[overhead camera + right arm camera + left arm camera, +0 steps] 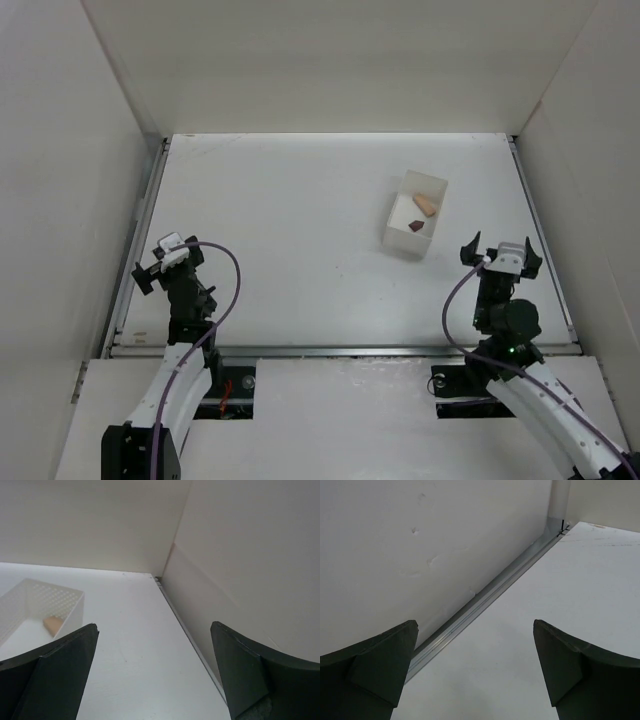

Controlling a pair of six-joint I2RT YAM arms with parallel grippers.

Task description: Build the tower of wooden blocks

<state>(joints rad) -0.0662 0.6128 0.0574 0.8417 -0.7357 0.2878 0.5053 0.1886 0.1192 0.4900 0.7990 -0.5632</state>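
Left tool and right tool both spread — wood blocks in box, near the right.

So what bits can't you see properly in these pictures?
- Top view: the light tan wooden block and dark reddish-brown wooden block inside the white square perforated box are too small to show their shapes.
- Right wrist view: the box is cut off by the left edge and a finger of the right gripper, hiding the dark block.
- Left wrist view: the left gripper faces the side wall; box and blocks are out of frame.
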